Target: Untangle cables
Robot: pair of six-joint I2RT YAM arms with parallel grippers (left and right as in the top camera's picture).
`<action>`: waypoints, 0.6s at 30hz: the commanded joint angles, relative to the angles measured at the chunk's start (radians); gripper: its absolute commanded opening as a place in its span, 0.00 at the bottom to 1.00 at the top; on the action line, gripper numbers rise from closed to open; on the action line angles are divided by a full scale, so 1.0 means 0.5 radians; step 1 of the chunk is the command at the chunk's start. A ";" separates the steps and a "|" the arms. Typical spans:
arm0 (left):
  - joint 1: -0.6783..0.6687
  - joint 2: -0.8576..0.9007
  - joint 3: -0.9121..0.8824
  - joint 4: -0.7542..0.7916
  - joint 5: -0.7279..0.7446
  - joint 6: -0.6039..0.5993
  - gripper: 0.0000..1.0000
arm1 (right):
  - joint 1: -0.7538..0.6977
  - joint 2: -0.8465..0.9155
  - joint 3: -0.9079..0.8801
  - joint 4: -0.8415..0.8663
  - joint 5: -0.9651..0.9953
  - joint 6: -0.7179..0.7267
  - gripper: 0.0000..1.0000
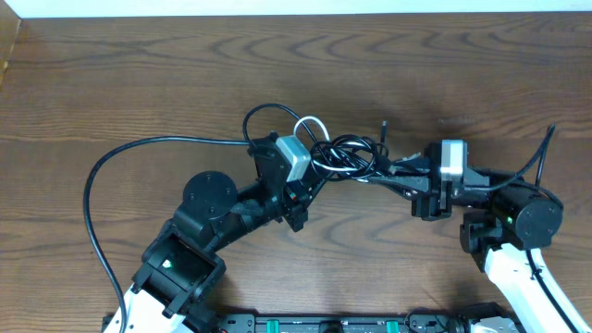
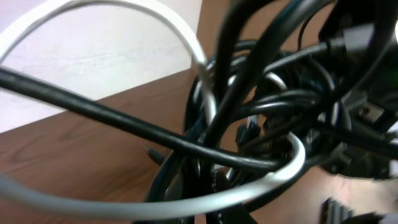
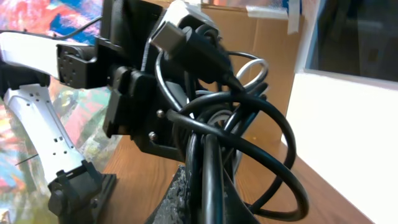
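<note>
The left claw [image 1: 313,178] is clenching on the left edge of the cables [image 1: 350,155], its jaws pressed together in the thick of the knot. In its own wrist view the cords are crowding the lens, too close and blurred to pick out the fingers. The right claw [image 1: 400,174] is gripping the opposite end of the same bundle, with its jaws closed on several black strands running up from between them. Between the two claws the tangle is stretching over the middle of the table [image 1: 139,83] as a flattened oval of overlapping loops. Most cords are showing as smooth, glossy black rubber, round in section. One white cable [image 1: 312,124] is arching in a loop over the knot's upper left. A flat silver USB plug [image 3: 166,34] is poking out beside the left claw's black housing. A small black plug [image 1: 384,124] is sticking out toward the far edge. The tabletop is showing dark brown wood grain.
</note>
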 commanded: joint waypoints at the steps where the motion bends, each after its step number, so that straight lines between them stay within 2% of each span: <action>1: 0.017 0.013 0.005 -0.089 -0.239 0.272 0.07 | -0.050 -0.027 0.031 -0.012 0.116 -0.022 0.01; 7: 0.017 0.011 0.006 -0.091 -0.255 0.406 0.07 | -0.063 -0.027 0.031 -0.057 0.115 -0.023 0.01; 13: 0.017 -0.002 0.006 -0.210 -0.658 0.422 0.08 | -0.108 -0.027 0.031 -0.096 0.114 -0.015 0.01; 18: 0.017 -0.007 0.006 -0.329 -0.829 0.531 0.07 | -0.129 -0.027 0.031 -0.124 0.114 -0.015 0.01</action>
